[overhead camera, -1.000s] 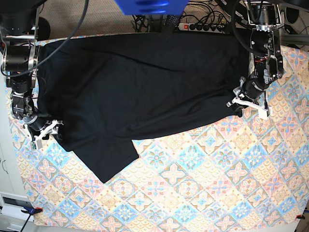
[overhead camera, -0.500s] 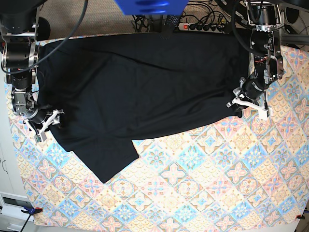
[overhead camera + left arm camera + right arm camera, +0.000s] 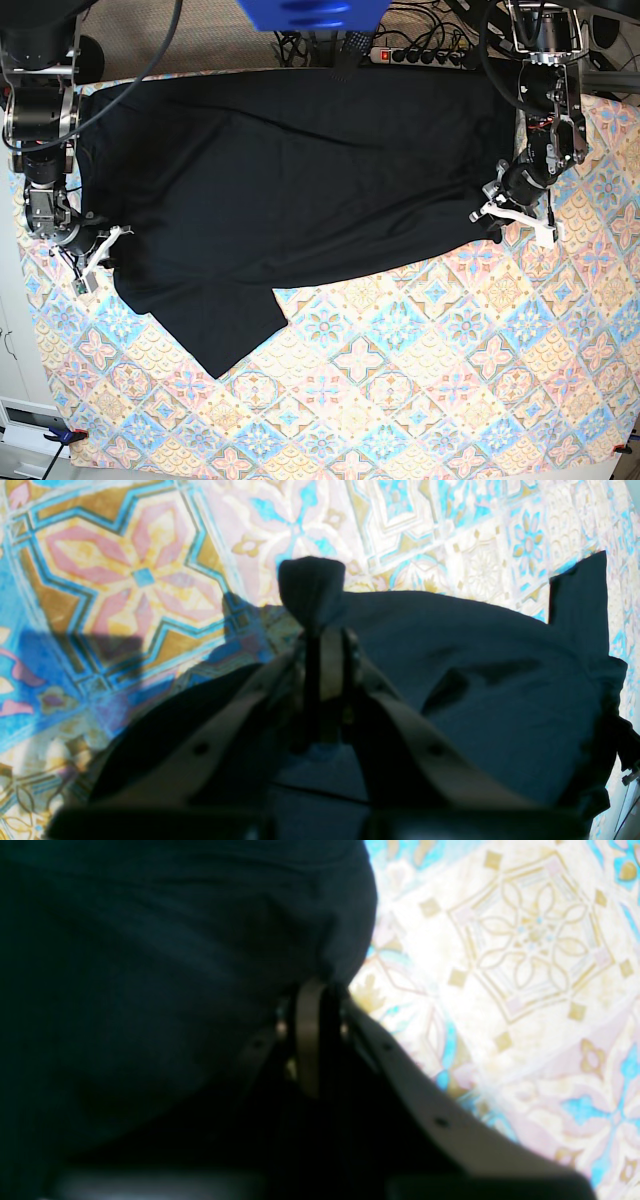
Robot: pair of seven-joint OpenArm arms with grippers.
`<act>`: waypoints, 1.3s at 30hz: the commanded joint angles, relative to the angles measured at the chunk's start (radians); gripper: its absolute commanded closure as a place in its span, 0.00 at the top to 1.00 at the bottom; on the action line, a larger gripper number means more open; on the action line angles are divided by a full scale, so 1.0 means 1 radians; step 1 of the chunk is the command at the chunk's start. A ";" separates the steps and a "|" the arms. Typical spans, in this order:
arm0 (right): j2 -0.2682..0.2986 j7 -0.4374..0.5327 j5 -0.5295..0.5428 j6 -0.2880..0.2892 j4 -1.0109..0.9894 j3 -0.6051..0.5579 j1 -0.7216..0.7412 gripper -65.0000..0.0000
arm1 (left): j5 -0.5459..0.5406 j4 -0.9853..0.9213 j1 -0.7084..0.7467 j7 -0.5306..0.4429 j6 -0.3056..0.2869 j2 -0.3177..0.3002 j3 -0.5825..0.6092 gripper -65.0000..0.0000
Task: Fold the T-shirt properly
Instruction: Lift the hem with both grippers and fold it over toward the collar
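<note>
1. Two pincers are on the T-shirt (image 3: pixel 300 200), one at each outer edge, and the garment lies spread wide across the patterned bench (image 3: pixel 420 400)
2. Left pincer (image 3: pixel 325 630): pressed together on a small bunch of black fabric, which pokes out just beyond its tips; the rest of the cloth falls away to one side of it, bare patterned cover to the other
3. Right pincer (image 3: pixel 312 990): pressed together at the hem, with dark cloth bulging just ahead of its tips and to one side; the wrist view suggests it is pinching that edge, though the fabric between the tips is too dark to make out clearly
4. Done so far, by my reading: both edge grips look taken
5. Left to do: no fold is visible. One sleeve (image 3: pixel 225 335) juts out flat on the near side, and the body is a single open layer. Nearly the whole task remains: lifting the gripped edges, carrying them over, then the further folds
</note>
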 commanded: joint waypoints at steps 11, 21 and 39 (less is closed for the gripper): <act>0.041 -0.059 0.011 0.003 0.314 0.116 -0.134 0.02 | -0.008 0.018 -0.006 -0.012 -0.004 -0.008 -0.005 0.02; 0.041 -0.171 0.010 0.004 0.669 0.321 -0.404 0.02 | -0.008 0.140 0.061 -0.013 -0.004 -0.008 -0.005 0.02; 0.034 -0.171 0.011 0.082 0.974 0.613 -0.717 0.02 | -0.008 0.307 0.268 -0.019 -0.006 -0.015 -0.078 0.02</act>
